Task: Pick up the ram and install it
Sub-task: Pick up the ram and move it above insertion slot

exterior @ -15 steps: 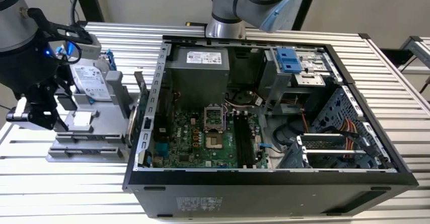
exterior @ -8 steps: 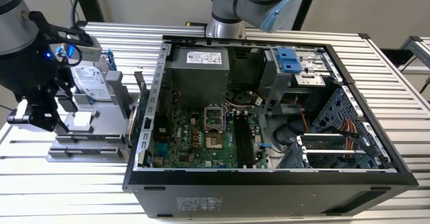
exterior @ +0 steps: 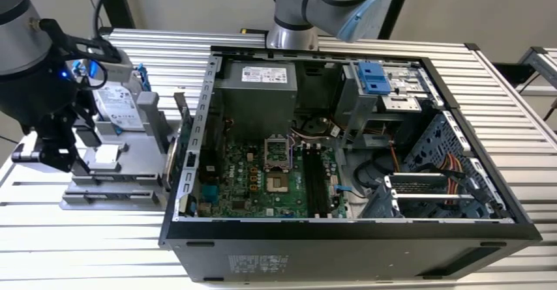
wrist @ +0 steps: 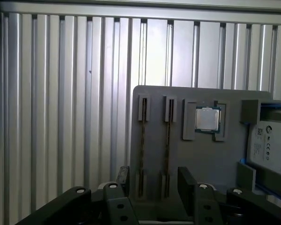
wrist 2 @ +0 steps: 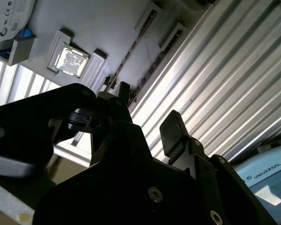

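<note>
Closest up in the exterior view: black outer wall of an open computer case (exterior: 348, 257), laid on its side on the ribbed metal bench (exterior: 78, 257). Inside, green motherboard (exterior: 261, 179) with long black slots (exterior: 315, 179), ram not yet seated there. Beside the case, on the exterior view's left, a grey holder (exterior: 109, 195) on the bench, with a silver hard drive (exterior: 117, 107) in a blue frame propped at its far end. Dark arm (exterior: 26, 62) reaching in over that side, tool (exterior: 57, 156) low at the holder's edge away from the case.

Second wrist view next: tool (wrist 2: 147, 112) spread wide, black fingers (wrist 2: 174, 129) well apart, nothing gripped. Beyond them, the grey holder, with a square processor chip (wrist 2: 69, 60) in its pocket and two long grooves alongside. Ram (wrist 2: 129, 56) edge-on as a thin strip down in the groove nearer the chip.

First wrist view last: tool (wrist: 154, 177) again wide open and empty, groove ends showing between its two fingers (wrist: 185, 180). Ram (wrist: 167, 145) seated in its groove, with a similar thin strip in the groove beside it; no telling the two apart. Chip next, hard drive beyond, ribbed bench all round.
</note>
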`<action>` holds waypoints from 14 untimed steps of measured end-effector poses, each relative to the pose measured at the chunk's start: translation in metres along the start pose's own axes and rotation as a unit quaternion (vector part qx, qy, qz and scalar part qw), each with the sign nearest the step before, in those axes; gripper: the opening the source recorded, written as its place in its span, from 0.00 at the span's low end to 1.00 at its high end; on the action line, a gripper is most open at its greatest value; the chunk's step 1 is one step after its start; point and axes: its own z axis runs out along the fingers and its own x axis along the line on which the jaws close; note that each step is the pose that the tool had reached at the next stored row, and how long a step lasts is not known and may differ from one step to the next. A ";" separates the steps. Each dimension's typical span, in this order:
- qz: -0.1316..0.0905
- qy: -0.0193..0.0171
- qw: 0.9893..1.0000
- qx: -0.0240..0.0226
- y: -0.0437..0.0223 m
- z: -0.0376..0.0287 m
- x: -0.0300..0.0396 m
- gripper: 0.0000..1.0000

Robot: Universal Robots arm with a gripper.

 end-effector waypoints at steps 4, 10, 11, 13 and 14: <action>0.000 0.000 1.000 0.000 0.0000 0.0017 0.0001 1.00; 0.000 0.000 1.000 0.000 0.0000 0.0027 0.0001 1.00; 0.000 0.000 1.000 0.000 -0.0001 0.0031 0.0001 1.00; 0.000 0.000 1.000 0.000 -0.0001 0.0041 0.0001 1.00; 0.000 0.000 1.000 0.000 -0.0001 0.0045 0.0001 1.00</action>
